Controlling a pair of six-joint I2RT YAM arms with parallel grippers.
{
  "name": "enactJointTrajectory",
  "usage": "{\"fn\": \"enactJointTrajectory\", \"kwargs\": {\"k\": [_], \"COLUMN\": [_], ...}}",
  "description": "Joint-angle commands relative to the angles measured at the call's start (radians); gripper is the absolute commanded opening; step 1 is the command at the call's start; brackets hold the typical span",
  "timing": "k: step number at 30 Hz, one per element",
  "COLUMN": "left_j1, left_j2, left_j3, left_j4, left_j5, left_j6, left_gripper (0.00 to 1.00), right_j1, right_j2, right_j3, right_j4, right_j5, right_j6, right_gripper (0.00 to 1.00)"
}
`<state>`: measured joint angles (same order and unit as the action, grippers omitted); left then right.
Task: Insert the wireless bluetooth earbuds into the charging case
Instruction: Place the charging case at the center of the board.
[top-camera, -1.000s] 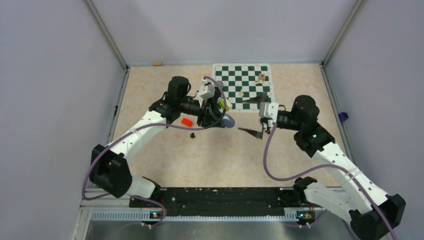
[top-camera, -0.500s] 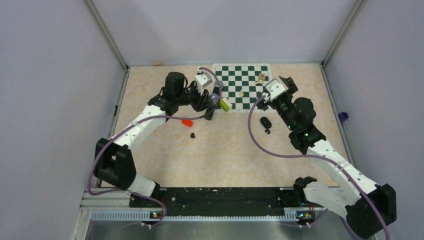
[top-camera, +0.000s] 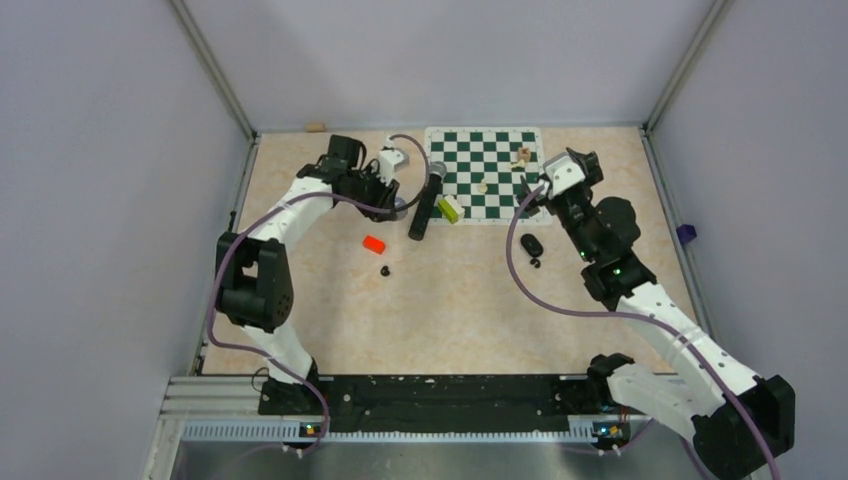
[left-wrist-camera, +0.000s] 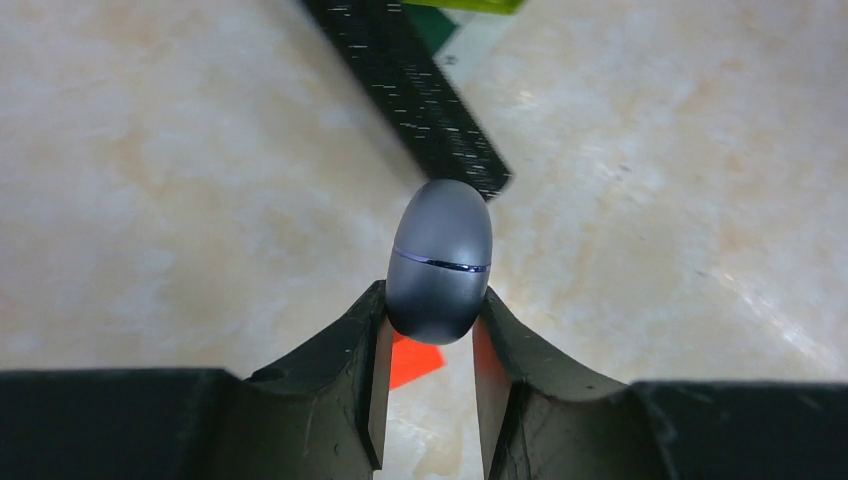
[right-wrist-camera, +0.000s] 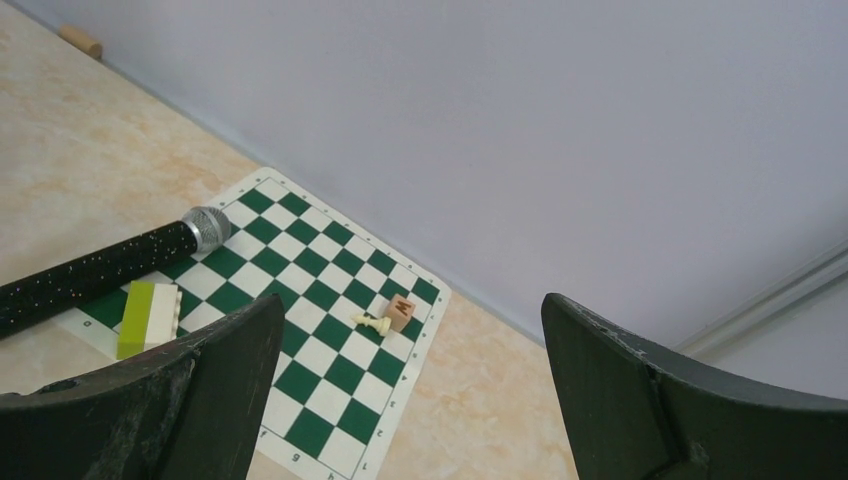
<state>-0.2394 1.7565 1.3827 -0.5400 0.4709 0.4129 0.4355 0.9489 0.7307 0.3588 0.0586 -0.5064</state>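
My left gripper (left-wrist-camera: 432, 310) is shut on the charging case (left-wrist-camera: 440, 262), a closed grey egg-shaped shell with a thin seam, held above the table. In the top view this gripper (top-camera: 396, 198) is just left of the microphone. One tiny black earbud (top-camera: 386, 271) lies on the table below the red block (top-camera: 374, 243). A black oval piece (top-camera: 532, 244) and a small black bud (top-camera: 535, 263) lie right of centre. My right gripper (top-camera: 572, 170) is open and empty, raised over the chessboard's right edge, beyond those pieces. A small purple piece sits by the right wall.
A black microphone (top-camera: 422, 205) lies tilted at the chessboard's (top-camera: 500, 150) left edge, beside a green-and-white brick (top-camera: 451, 208). A pale pawn (right-wrist-camera: 372, 323) and a wooden cube (right-wrist-camera: 401, 308) sit on the board. A cork (top-camera: 315, 127) rests by the far wall.
My left arm has swung left and back with the case still in its grip. My right gripper has moved from mid-table to the board's right edge, uncovering the black oval piece and the bud.
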Motion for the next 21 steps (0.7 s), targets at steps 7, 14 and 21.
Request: {"fn": "enactJointTrajectory", "kwargs": {"k": [7, 14, 21], "left_j1": [-0.138, -0.169, -0.241], "left_j2": [0.12, 0.274, 0.382], "left_j3": [0.054, 0.15, 0.259], "left_j4": [-0.215, -0.082, 0.0], "left_j5": [0.352, 0.424, 0.27], "left_j6": [0.065, -0.147, -0.295], "left_gripper": [0.0, 0.02, 0.05], "right_j1": [-0.017, -0.05, -0.079], "right_j2": [-0.028, -0.038, -0.051], "right_j3": [-0.006, -0.005, -0.009], "right_j4": [0.03, 0.018, 0.032], "right_j5": [-0.041, -0.055, -0.064], "right_j6": [0.029, 0.06, 0.07], "right_gripper": [0.99, 0.99, 0.99]}}
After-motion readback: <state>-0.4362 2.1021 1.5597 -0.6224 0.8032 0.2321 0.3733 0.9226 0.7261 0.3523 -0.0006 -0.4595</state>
